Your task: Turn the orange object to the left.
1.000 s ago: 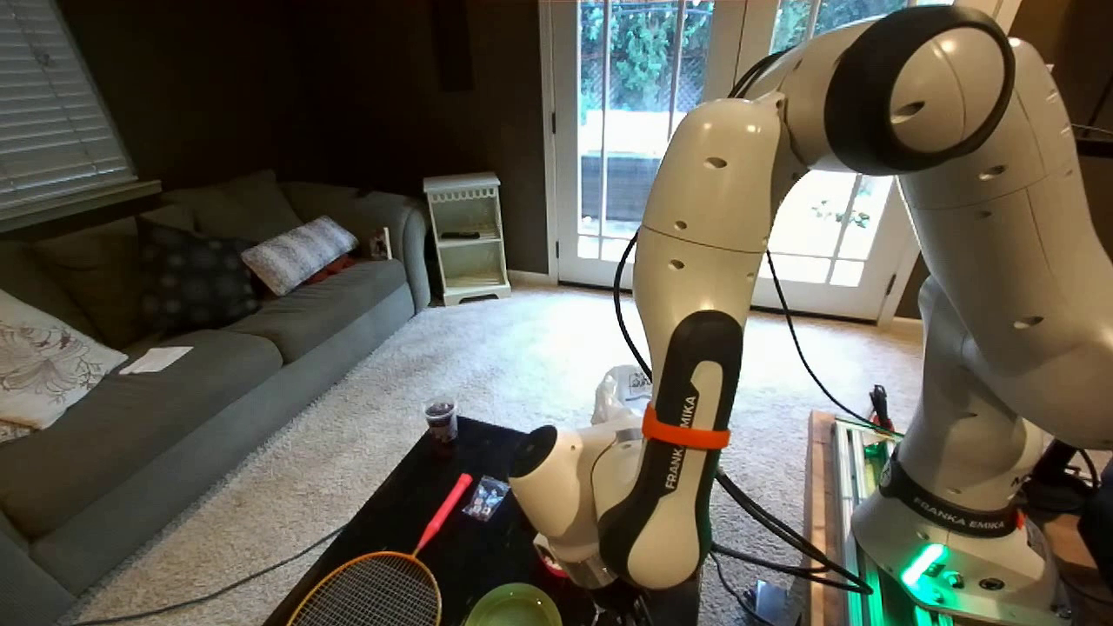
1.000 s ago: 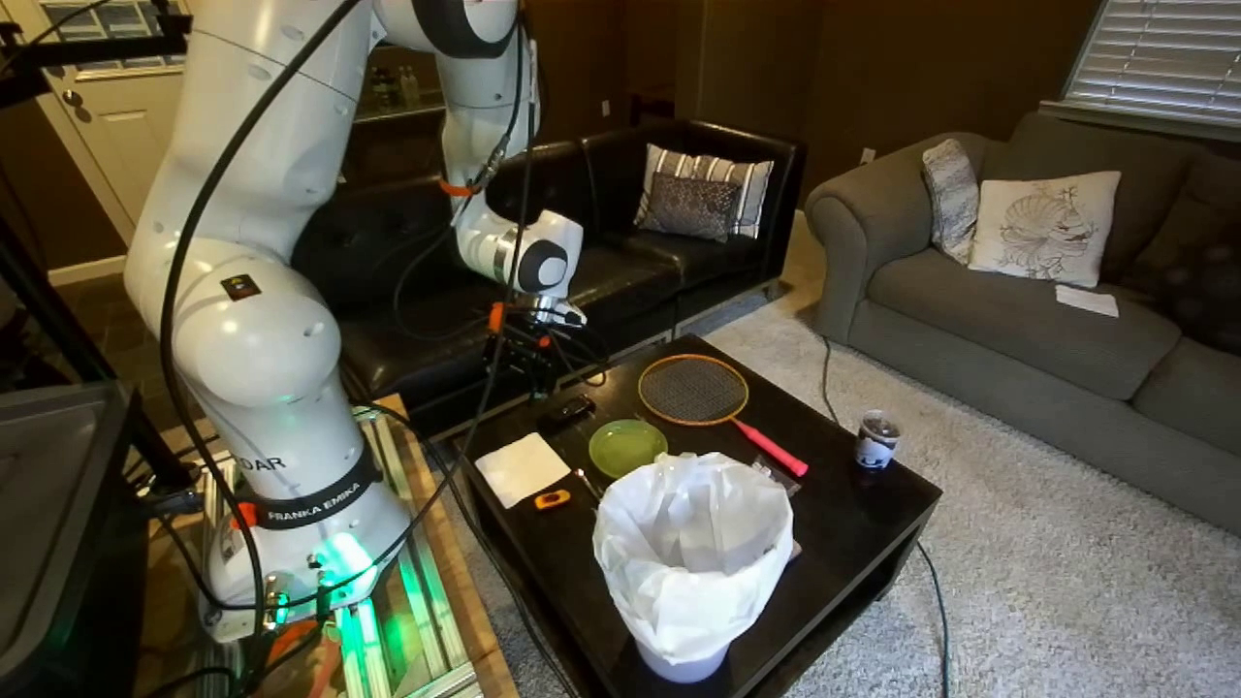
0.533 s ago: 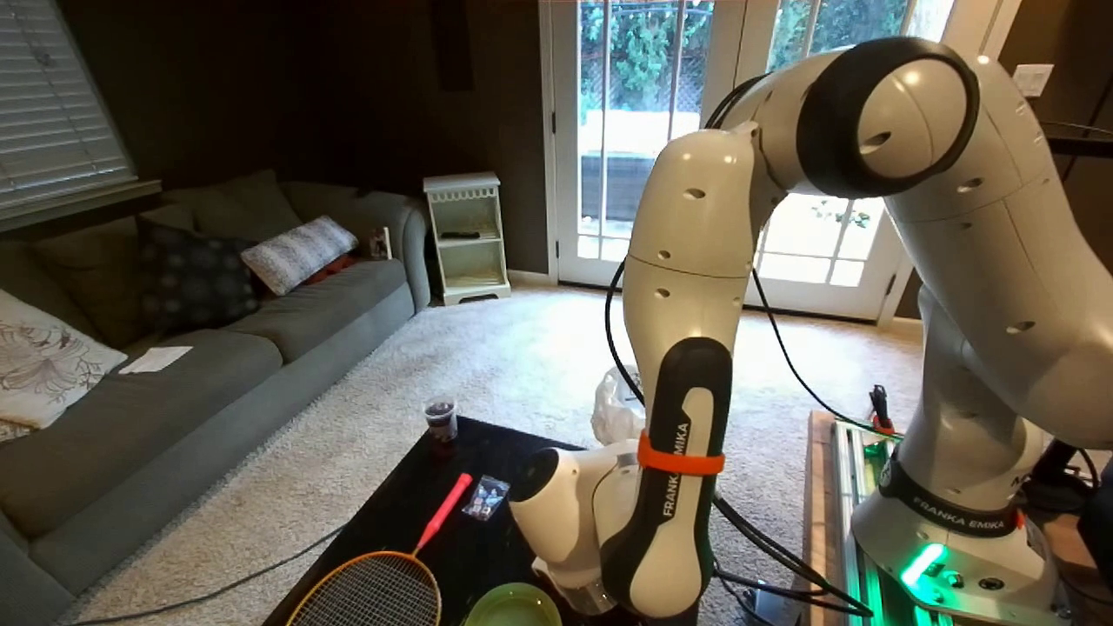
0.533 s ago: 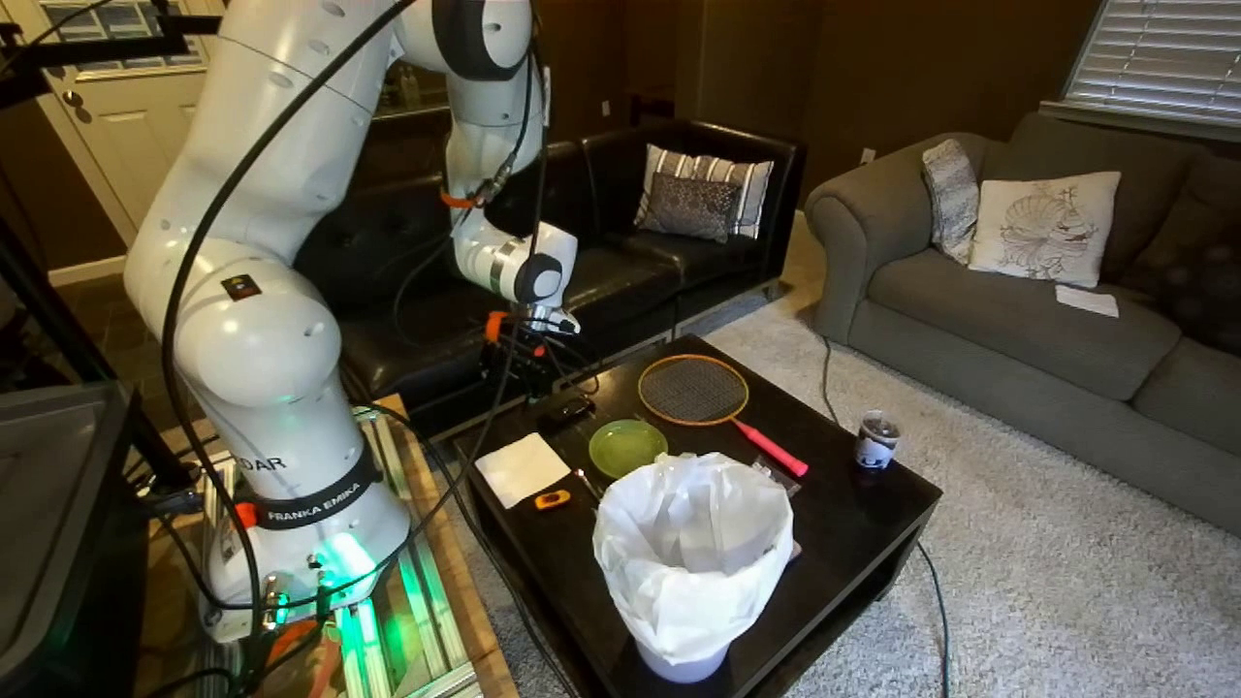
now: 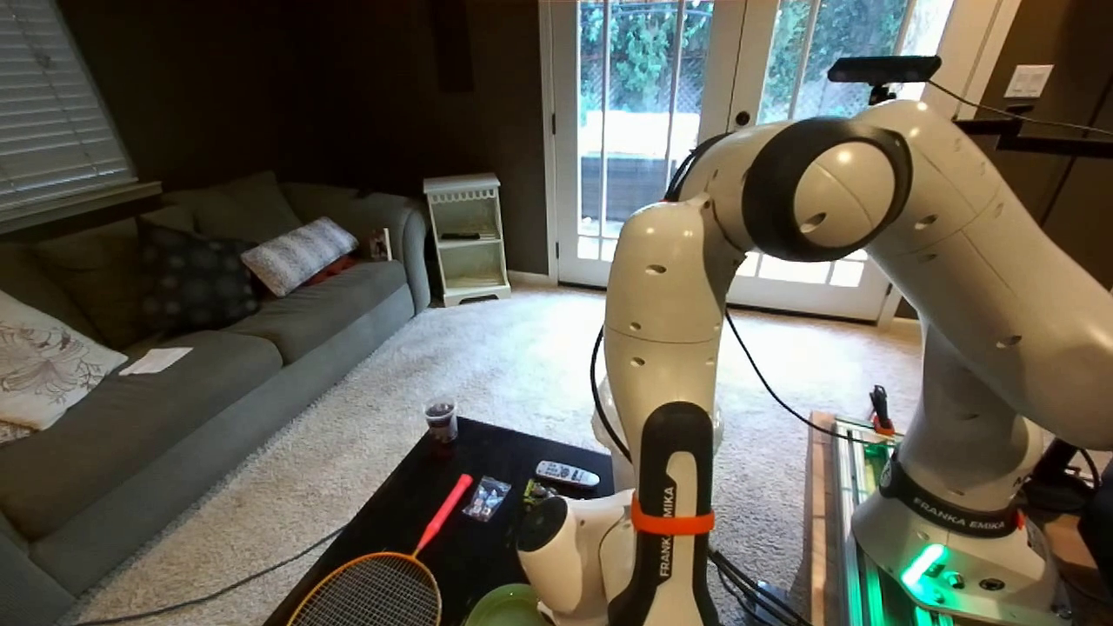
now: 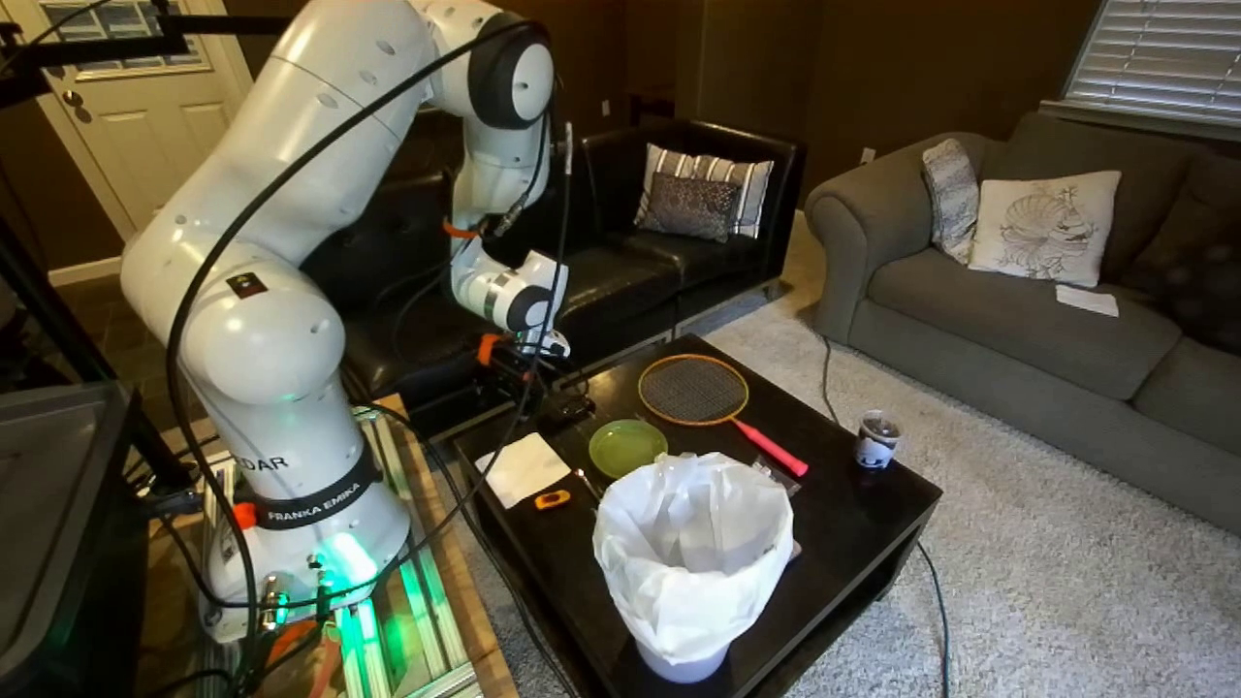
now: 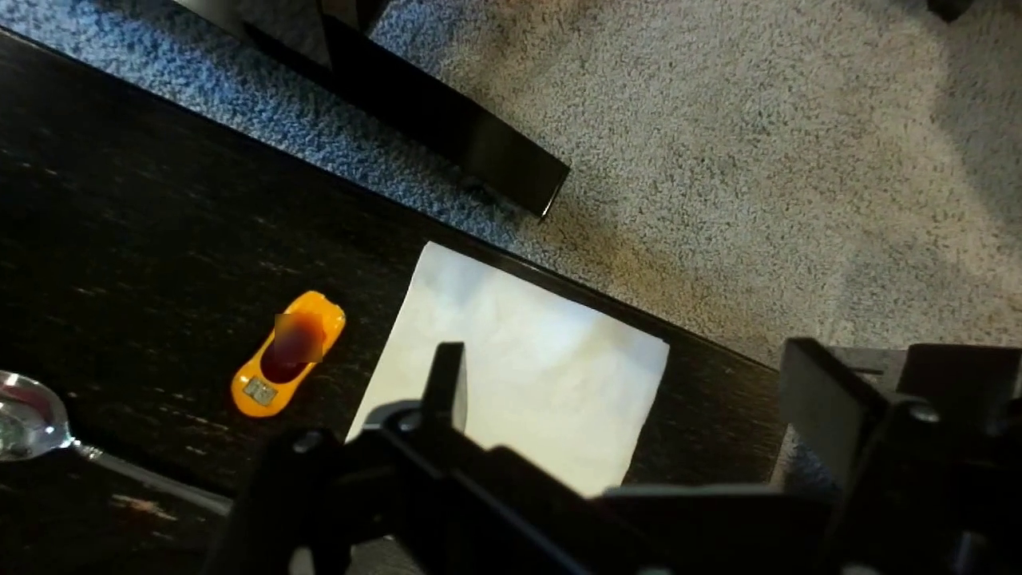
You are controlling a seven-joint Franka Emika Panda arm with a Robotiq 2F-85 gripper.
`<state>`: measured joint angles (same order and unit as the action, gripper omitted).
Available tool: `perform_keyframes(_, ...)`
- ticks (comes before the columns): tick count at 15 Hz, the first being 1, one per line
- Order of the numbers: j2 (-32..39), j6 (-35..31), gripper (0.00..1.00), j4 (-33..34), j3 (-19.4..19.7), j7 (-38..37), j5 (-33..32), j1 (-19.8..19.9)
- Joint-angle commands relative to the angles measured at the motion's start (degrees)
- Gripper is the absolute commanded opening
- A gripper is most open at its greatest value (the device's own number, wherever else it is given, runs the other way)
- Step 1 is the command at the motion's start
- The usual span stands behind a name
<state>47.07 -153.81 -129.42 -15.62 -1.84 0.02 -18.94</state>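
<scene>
1. Living room: grey couch (image 5: 226, 365), glass doors (image 5: 739, 87), light carpet (image 5: 348, 417).
2. In an exterior view, dark surface (image 5: 478, 548) holds racket (image 5: 374, 591), cup (image 5: 442, 421), white remote (image 5: 567, 474), small packet (image 5: 487, 498). Arm (image 5: 661, 296) hides part of it.
3. In an exterior view, orange object (image 6: 553, 499) is on the surface, just beside white paper (image 6: 528, 475), near green plate (image 6: 628, 448) and lined white bucket (image 6: 693, 562).
4. Wrist view: claw (image 7: 636, 391) has its fingers wide apart, white paper visible below, partly covered by one finger.
5. Same view: orange object lies to picture left of the claw, clear of both claw and white paper. Its middle is blurred; small grey patch near one end.
6. Spoon (image 7: 120, 463) further left, bowl cut by picture edge, handle end hidden by claw.
</scene>
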Motion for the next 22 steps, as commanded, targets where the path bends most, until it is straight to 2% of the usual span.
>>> perform_keyframes(1, 5.16, -3.19, 1.00, 3.43, 1.59, -3.94, 1.19, -1.97)
perform_keyframes(8, 10.11, -12.11, 1.00, 4.08, 8.58, -8.06, -0.57, -8.03)
perform_keyframes(9, 8.37, -10.19, 1.00, 3.01, 6.83, -6.22, -0.30, -5.73)
perform_keyframes(15, 8.84, -10.47, 1.00, 3.07, 7.17, -6.27, -0.32, -5.86)
perform_keyframes(22, 14.17, -12.57, 1.00, 7.21, 7.60, -7.95, 1.15, -4.10)
